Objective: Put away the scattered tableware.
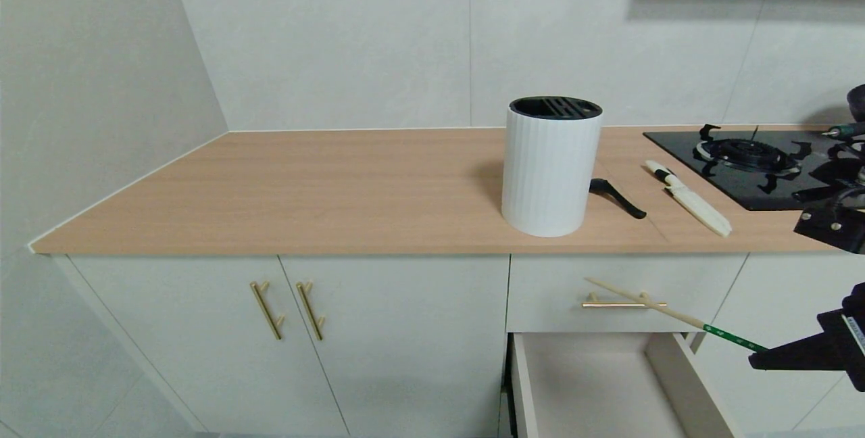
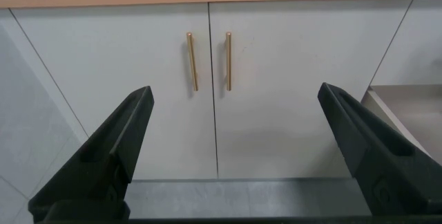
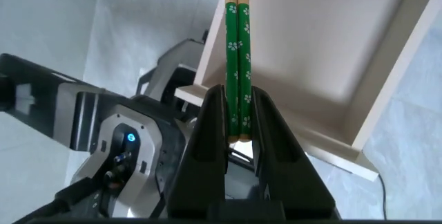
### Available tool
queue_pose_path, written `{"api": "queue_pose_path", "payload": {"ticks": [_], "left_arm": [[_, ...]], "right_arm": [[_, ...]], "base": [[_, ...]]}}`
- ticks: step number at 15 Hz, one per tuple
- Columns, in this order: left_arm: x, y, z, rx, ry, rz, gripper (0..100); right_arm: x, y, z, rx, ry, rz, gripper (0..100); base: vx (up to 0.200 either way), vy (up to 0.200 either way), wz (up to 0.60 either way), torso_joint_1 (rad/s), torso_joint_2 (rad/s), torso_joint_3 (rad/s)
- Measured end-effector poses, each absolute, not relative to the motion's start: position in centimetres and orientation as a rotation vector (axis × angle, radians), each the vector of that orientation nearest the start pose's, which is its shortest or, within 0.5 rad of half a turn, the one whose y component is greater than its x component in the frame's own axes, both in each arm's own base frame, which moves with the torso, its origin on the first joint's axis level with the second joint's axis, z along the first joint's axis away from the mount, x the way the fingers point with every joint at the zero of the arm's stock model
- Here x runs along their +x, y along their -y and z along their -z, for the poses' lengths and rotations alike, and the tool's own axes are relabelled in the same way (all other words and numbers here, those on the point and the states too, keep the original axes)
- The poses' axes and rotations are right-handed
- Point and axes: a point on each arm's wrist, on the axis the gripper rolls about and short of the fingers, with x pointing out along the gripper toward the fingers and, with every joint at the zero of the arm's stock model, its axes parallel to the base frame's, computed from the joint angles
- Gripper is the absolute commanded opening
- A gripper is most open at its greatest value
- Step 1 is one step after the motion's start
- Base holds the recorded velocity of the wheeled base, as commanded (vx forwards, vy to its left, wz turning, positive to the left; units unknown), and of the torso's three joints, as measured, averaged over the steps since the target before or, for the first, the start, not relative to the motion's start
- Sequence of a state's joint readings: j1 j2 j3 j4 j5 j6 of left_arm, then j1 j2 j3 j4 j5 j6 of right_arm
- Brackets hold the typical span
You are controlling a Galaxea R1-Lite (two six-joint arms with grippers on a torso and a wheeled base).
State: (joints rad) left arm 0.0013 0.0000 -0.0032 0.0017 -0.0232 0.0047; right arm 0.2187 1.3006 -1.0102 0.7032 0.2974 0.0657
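right gripper [image 1: 758,357]: pinching the chopsticks [image 1: 649,303] by their green ends.
chopsticks: paired, held in the air over the open drawer [image 1: 524,384], not in it yet.
step tip: probably lower over the drawer's middle, level them with its length, and let go low so neither catches the rim.
left gripper [image 2: 235,92]: spread wide, holding nothing, facing the cabinet doors [image 2: 207,113].
countertop [image 1: 304,188]: knife [image 1: 689,198] and black-handled utensil [image 1: 616,196] lie beside the white holder [image 1: 551,174].

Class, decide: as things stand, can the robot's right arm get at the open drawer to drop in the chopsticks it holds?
Probably yes. The right hand, shut on the chopsticks, hangs close by the drawer, which stands pulled out with nothing visible across its opening.
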Motion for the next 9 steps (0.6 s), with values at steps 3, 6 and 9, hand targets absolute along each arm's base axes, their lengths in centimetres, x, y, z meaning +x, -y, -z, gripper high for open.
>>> {"api": "queue_pose_path", "payload": {"ticks": [3, 6, 9], "left_arm": [[-2.3, 0.1, -7.6, 0.004, 0.002, 0.022, 100], [-2.3, 0.1, -7.6, 0.005, 0.001, 0.022, 100], [-2.3, 0.1, -7.6, 0.005, 0.000, 0.022, 100]], "right_arm": [[16.5, -4.8, -21.6, 0.086, -1.067, -0.456, 0], [16.7, -5.0, -21.0, 0.079, -1.083, -0.463, 0], [16.9, -5.2, -20.7, 0.075, -1.099, -0.469, 0]], "base": [[0.000, 0.000, 0.00, -0.121, 0.31, 0.177], [0.000, 0.000, 0.00, -0.168, 0.46, 0.272], [0.000, 0.000, 0.00, -0.167, 0.47, 0.294]]}}
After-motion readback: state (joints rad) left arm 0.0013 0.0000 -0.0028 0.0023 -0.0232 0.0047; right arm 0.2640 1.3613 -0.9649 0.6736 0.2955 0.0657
